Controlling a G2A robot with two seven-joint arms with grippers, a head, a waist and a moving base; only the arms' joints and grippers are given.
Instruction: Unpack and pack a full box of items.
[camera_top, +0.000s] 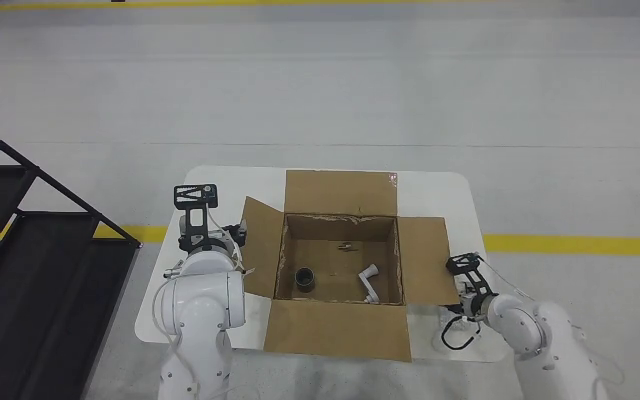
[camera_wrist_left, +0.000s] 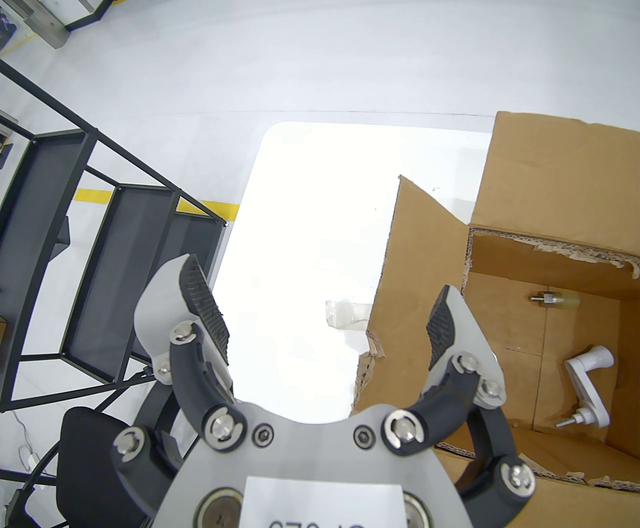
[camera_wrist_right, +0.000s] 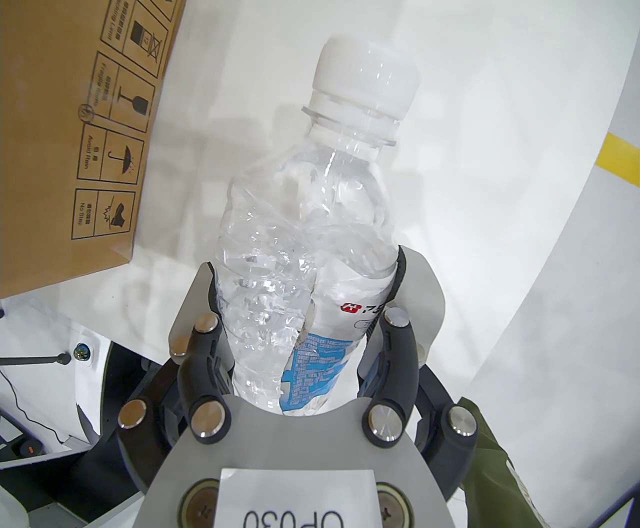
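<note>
While the right gripper (camera_wrist_right: 307, 272) clamps a water bottle (camera_wrist_right: 300, 225) mid-body, cardboard box (camera_wrist_right: 65, 125) just beside it, unpacking seems underway; left gripper (camera_wrist_left: 320, 295) hangs open, empty, beside the box flap. Next: stand bottle on table (camera_wrist_right: 475, 150), release

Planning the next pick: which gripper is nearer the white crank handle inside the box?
Right. The right gripper, holding a water bottle, sits just past the box flap beside the handle; the open left gripper is beyond the opposite flap, farther off.

A pale grey floor (camera_top: 400, 80) spreads out, evenly lit, crossed by a yellow line (camera_top: 560, 243). A white round-cornered table (camera_top: 250, 180) stands just beside a black metal rack (camera_top: 50, 270) with dark shelves.
</note>
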